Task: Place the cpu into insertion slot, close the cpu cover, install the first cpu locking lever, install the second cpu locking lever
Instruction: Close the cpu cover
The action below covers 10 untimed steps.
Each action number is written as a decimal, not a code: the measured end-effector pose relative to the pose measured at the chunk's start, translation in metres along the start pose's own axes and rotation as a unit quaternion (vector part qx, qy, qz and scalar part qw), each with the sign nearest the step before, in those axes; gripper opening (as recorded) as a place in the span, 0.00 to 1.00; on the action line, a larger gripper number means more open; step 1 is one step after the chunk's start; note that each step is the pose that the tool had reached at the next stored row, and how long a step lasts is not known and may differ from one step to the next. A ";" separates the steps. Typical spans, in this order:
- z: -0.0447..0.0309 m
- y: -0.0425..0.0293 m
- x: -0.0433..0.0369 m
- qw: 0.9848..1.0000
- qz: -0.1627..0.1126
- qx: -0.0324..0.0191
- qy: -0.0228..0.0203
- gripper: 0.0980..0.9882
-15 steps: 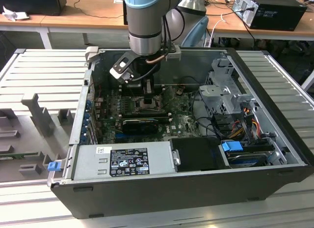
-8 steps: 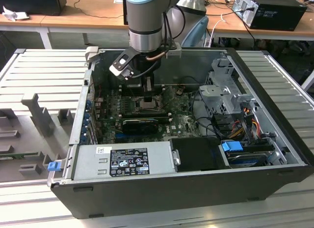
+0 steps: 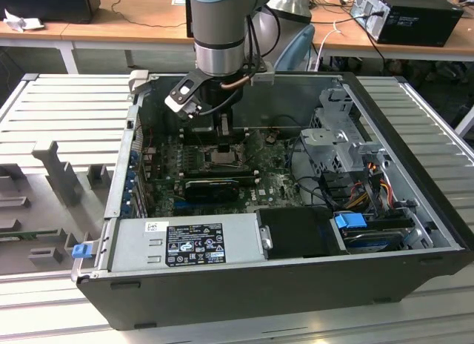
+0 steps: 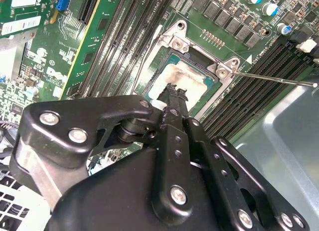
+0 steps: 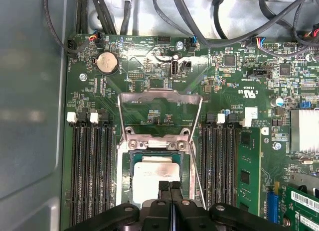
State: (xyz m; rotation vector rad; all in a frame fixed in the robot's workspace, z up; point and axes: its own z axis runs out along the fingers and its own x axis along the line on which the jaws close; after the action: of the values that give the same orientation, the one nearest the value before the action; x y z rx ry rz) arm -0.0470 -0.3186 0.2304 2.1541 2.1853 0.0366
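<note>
Gripper [image 5: 169, 187] fingers pressed together, nothing between them, tips right at the face of the cpu [image 5: 149, 172] near one edge; cannot tell if they touch. cpu lies flat in the insertion slot [image 5: 130, 166]. cpu cover [image 5: 159, 97] open, swung back off the slot at its hinge. Black memory slots [image 5: 89, 171] flank both sides on the green board [image 5: 149, 71], inside the open computer case [image 3: 296, 285].

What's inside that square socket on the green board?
The cpu lies in the insertion slot, silvery face up. The gripper covers one edge; the socket floor beneath is hidden.
</note>
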 end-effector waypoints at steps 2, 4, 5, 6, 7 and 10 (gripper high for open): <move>-0.0001 0.0000 0.0000 1.000 0.000 0.000 0.000 0.01; -0.0001 0.0000 0.0000 1.000 0.000 0.000 0.000 0.01; -0.0013 0.0001 -0.0001 1.000 0.000 0.000 0.000 0.01; -0.0024 0.0002 -0.0001 1.000 0.000 0.000 0.000 0.01; -0.0029 0.0002 -0.0001 1.000 0.000 0.000 0.000 0.01; -0.0037 0.0003 -0.0002 1.000 0.000 0.000 0.000 0.01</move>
State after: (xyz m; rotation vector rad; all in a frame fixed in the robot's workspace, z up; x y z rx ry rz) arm -0.0469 -0.3186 0.2341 2.1542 2.1852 0.0366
